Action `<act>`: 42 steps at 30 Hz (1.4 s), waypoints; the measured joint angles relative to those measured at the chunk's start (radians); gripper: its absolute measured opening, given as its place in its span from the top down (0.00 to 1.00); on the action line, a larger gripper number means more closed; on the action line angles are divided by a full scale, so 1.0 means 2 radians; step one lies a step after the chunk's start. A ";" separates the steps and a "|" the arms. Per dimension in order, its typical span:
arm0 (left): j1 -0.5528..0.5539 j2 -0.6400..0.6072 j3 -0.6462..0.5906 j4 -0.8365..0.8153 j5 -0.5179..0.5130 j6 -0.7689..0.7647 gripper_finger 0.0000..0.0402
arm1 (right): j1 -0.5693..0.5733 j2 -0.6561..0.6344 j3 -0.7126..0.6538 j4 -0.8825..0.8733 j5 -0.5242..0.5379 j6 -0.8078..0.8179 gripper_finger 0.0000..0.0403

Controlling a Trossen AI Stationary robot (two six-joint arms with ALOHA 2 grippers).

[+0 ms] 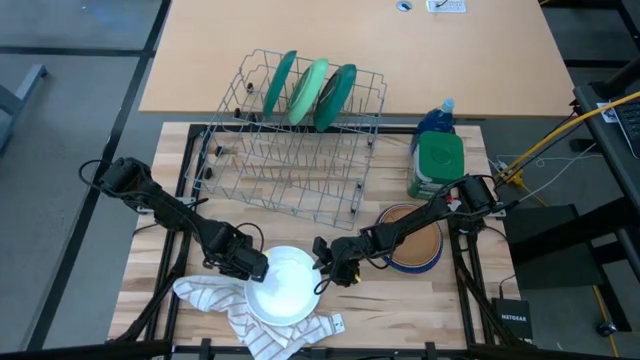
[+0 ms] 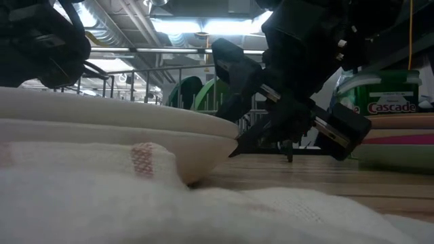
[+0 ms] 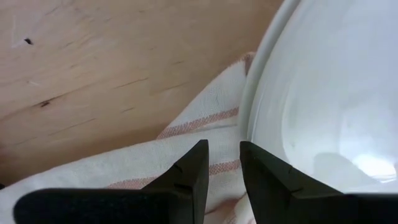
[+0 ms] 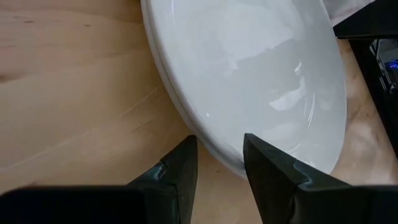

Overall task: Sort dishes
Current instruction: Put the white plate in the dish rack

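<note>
Straddling opposite rims of the white plate (image 1: 283, 297) on the cloth (image 1: 210, 296): left gripper (image 1: 262, 268), most likely gripping the rim, and right gripper (image 1: 322, 277), its jaws part-open, gripping nothing, apparently for a shared lift.

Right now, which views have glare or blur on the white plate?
Right wrist view: bright ceiling reflections streak the white plate. Left wrist view: a softer glare patch sits low on it. Low view: the striped cloth in the foreground is blurred and ceiling lights flare behind. High view: evenly lit, no glare.

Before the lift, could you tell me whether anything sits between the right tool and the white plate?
Nothing visible does: the right tool already straddles the white plate's rim, with only bare table beside it.
</note>
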 joint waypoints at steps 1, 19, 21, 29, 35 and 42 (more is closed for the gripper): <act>0.000 0.000 0.000 0.000 -0.003 -0.002 0.78 | 0.000 0.000 0.000 0.000 0.000 0.000 0.67; 0.001 0.034 0.001 0.031 -0.015 -0.017 0.78 | 0.000 -0.001 -0.002 0.009 -0.015 -0.003 0.67; 0.001 0.034 0.001 0.031 -0.015 -0.017 0.78 | 0.000 -0.001 -0.002 0.011 -0.017 -0.003 0.67; 0.008 0.035 0.000 0.040 -0.015 -0.014 0.78 | 0.000 -0.001 -0.002 0.019 -0.021 -0.014 0.67; 0.008 0.037 -0.002 0.058 -0.020 -0.014 0.78 | 0.000 -0.001 -0.002 0.019 -0.022 -0.014 0.67; 0.009 0.037 -0.002 0.066 -0.026 0.000 0.78 | 0.000 0.000 -0.002 0.019 -0.022 -0.014 0.67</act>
